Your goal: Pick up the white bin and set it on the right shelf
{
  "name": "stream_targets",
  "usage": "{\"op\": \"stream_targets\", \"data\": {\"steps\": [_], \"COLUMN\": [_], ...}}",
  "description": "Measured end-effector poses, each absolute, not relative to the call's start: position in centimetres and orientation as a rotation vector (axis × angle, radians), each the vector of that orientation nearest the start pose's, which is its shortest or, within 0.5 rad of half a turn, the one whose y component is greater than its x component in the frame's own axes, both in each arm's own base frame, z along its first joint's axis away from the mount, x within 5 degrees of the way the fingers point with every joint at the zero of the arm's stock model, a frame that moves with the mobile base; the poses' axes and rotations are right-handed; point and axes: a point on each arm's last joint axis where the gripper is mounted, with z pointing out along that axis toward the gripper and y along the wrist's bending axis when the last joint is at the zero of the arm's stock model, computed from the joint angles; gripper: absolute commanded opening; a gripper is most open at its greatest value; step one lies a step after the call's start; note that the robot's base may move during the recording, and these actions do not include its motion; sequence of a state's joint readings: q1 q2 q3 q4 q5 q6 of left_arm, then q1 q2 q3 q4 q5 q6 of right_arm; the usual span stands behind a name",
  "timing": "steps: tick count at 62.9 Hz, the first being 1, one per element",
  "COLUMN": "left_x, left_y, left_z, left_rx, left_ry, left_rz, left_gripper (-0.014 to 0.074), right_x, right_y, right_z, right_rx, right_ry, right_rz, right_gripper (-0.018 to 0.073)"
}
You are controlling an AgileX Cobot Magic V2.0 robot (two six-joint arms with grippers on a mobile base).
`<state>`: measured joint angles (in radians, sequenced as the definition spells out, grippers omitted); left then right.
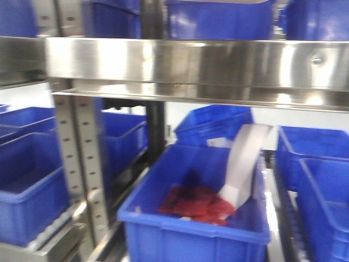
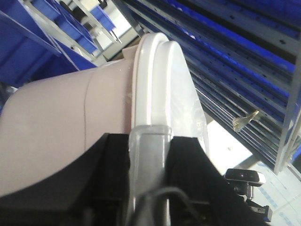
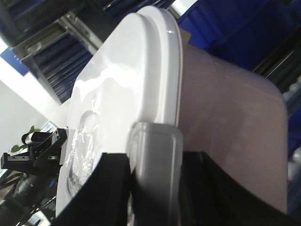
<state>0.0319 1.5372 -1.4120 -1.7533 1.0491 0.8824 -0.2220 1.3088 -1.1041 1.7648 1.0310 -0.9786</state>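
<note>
Start with the right shelf (image 1: 196,63). Its broad steel rail fills the front view, but the white bin (image 2: 61,122) shows in that view only as a thin pale strip at the very top edge, so you cannot tell from here how far the bin is from the rail or whether it is level with it. Both wrist views show the bin close up, with rack rails and blue bins (image 2: 28,42) beyond it. It looks to be held up between the two arms, and it is not yet on the shelf. Its long axis runs from one arm to the other, so each arm faces one short end and neither is nearer. The lid (image 3: 127,80) is on, with its rim seated on the bin's body. The left gripper (image 2: 148,150) is pressed against one end of the bin, and the right gripper (image 3: 155,165) against the opposite end. At each end the black jaws stand close on either side of a grey clip (image 3: 157,141) that laps over the lid rim. They appear closed onto that clip with no gap showing. The coming move probably depends on carrying the bin broadside. You would need to advance both ends together so it passes over the rail without twisting.
</note>
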Motion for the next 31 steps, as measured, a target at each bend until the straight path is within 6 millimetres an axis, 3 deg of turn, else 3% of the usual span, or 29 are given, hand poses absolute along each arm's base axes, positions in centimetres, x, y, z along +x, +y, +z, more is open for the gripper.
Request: {"op": "stream_targets", "data": {"steps": [31], "left_x": [32.86], "left_y": [-6.72], "left_z": [43.16], "left_rx": [0.154], "left_ry": [1.606], "left_rz": [-1.463], "left_gripper": [-0.0126], "right_x": [27.43], "right_y": [1.67], "right_z": [40.77], "right_rx": [0.005], "right_ry": [1.603], "right_rz": [1.264], "right_gripper": [0.0191]}}
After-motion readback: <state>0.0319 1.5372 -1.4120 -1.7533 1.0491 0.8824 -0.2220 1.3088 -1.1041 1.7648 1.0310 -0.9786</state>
